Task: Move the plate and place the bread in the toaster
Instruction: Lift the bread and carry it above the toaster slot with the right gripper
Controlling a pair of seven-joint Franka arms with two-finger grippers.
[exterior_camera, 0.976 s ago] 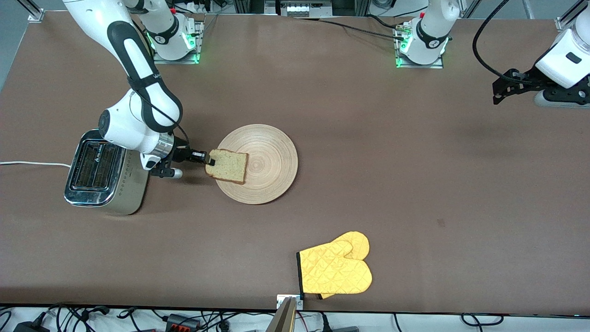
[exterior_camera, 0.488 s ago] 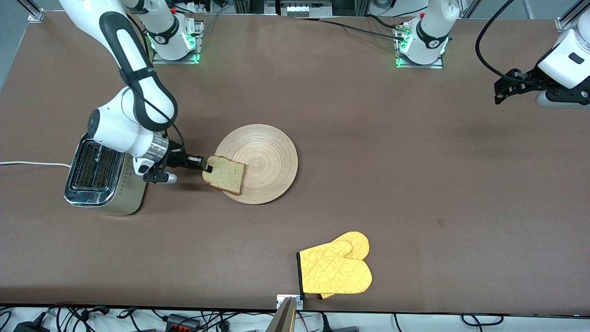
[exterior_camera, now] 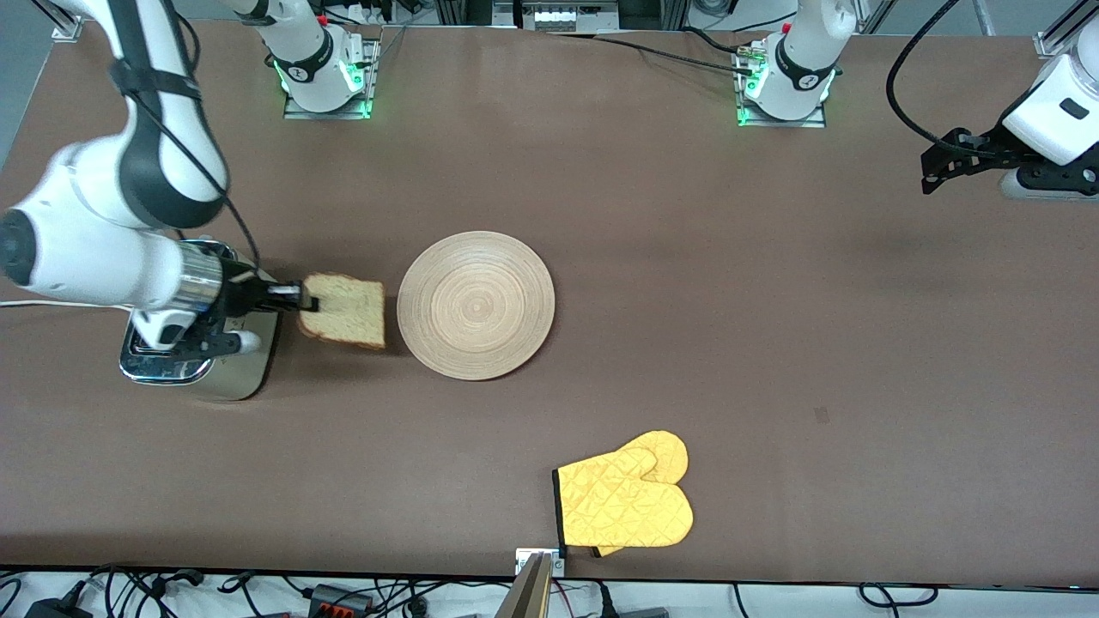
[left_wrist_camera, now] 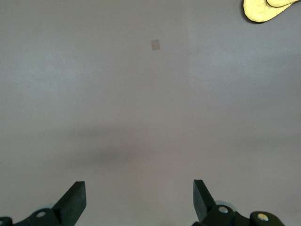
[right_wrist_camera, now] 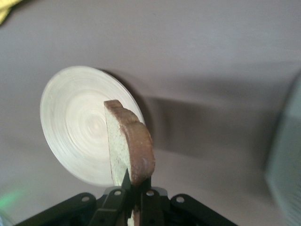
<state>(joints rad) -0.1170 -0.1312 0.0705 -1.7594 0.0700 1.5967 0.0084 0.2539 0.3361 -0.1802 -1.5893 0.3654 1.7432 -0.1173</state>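
Observation:
The bread [exterior_camera: 343, 311] hangs in the air between the plate and the toaster, and my right gripper [exterior_camera: 309, 302] is shut on its crust edge. In the right wrist view the bread [right_wrist_camera: 129, 146] stands on edge in my right gripper [right_wrist_camera: 136, 188], with the bare light-wood plate [right_wrist_camera: 80, 122] past it. The plate [exterior_camera: 476, 305] lies flat mid-table with nothing on it. The toaster [exterior_camera: 219, 373] stands at the right arm's end of the table, mostly hidden under the right wrist. My left gripper [exterior_camera: 929, 174] waits open at the left arm's end, over bare table [left_wrist_camera: 138, 200].
A yellow oven mitt [exterior_camera: 622, 502] lies near the table's front edge, nearer to the front camera than the plate; a corner of the mitt [left_wrist_camera: 263, 9] shows in the left wrist view. The toaster's white cord [exterior_camera: 51, 304] runs off the table's end.
My right gripper has lifted the bread off the plate and carried it toward the toaster, rising as it went. The plate is now bare. The left arm has barely moved.

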